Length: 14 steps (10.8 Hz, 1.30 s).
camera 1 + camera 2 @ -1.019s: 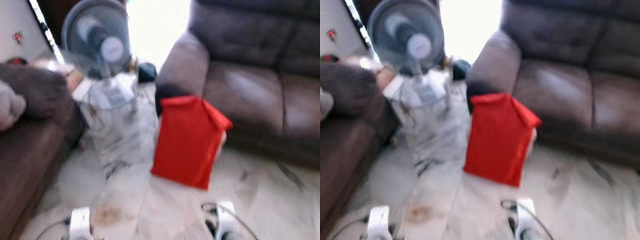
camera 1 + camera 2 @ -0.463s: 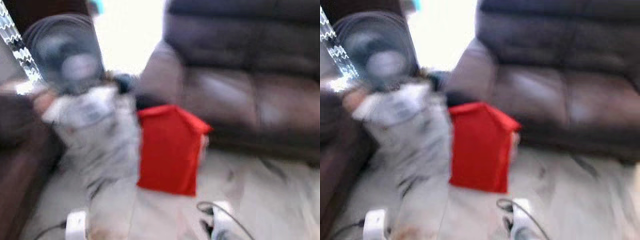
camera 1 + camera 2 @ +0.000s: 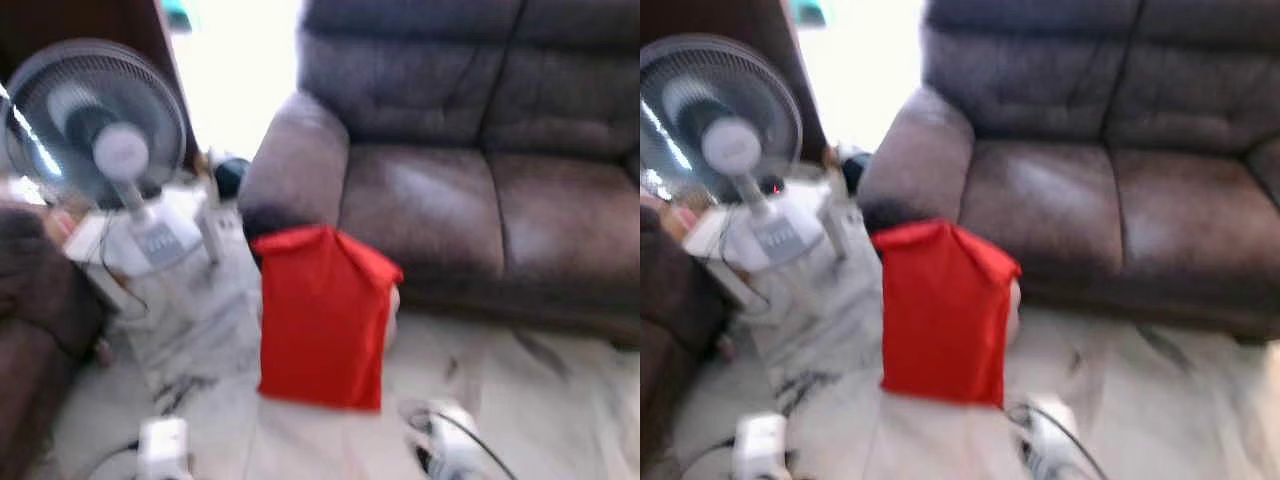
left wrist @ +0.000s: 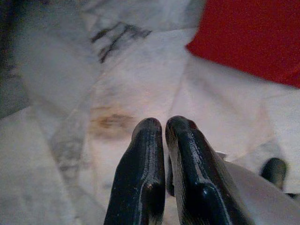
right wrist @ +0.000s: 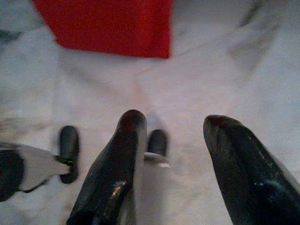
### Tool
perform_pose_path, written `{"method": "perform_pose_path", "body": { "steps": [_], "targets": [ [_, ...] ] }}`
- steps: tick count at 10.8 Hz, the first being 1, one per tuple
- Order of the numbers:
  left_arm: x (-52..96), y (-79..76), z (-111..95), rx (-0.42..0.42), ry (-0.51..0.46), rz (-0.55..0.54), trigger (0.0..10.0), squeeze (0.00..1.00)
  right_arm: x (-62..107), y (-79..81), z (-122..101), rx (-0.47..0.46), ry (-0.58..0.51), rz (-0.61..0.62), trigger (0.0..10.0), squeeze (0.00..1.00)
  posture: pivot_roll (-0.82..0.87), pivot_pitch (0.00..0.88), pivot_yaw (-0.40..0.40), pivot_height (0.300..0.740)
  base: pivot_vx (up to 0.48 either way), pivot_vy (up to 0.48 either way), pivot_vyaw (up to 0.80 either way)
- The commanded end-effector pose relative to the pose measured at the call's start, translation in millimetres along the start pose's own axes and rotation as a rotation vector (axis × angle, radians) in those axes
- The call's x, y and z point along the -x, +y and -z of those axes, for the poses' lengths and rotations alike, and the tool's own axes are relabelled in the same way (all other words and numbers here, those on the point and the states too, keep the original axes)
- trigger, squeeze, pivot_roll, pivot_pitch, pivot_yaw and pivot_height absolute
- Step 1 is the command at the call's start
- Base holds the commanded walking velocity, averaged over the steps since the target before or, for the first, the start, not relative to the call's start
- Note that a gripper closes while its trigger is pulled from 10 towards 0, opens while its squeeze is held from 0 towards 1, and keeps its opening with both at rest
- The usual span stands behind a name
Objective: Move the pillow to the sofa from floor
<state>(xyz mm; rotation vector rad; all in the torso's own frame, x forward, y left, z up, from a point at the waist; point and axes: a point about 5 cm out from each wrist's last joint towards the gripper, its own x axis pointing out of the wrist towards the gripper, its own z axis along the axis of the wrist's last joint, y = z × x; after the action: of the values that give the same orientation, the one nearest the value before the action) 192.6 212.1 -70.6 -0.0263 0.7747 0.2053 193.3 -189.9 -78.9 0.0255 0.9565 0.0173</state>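
The pillow (image 3: 322, 315) is not yet grasped, standing on the floor (image 3: 560, 400) against the sofa (image 3: 450, 200); left claw (image 4: 158, 129) closed together, right claw (image 5: 180, 126) spread apart.

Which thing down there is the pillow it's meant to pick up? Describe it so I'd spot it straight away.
Start at the big brown sofa and follow its armrest down to the pale marble floor. The pillow stands there upright against the sofa's front corner, right of the white standing fan. It is the one bright red thing around.

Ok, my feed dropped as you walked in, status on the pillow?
Left gripper shut, right gripper open, both low over the floor and empty. Red pillow upright on floor, against sofa arm. Fan stands left.
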Motion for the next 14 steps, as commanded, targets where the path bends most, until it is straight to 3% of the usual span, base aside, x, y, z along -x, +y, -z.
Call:
{"method": "perform_pose_path", "body": {
  "steps": [1,14],
  "targets": [
    [1.9,11.4,5.0,-0.001,0.018,-0.030,10.0,0.00,-2.0,10.6,-4.6,-0.005,-0.016,-0.026,10.0,0.00,0.15,0.149,-0.024,0.740,0.251,0.000,0.00],
    [1.9,9.6,5.8,0.005,0.021,-0.028,10.0,0.00,-2.8,13.6,-10.2,0.005,-0.036,-0.047,10.0,0.00,0.15,0.149,-0.032,0.740,0.254,0.000,0.00]
  ]
}}
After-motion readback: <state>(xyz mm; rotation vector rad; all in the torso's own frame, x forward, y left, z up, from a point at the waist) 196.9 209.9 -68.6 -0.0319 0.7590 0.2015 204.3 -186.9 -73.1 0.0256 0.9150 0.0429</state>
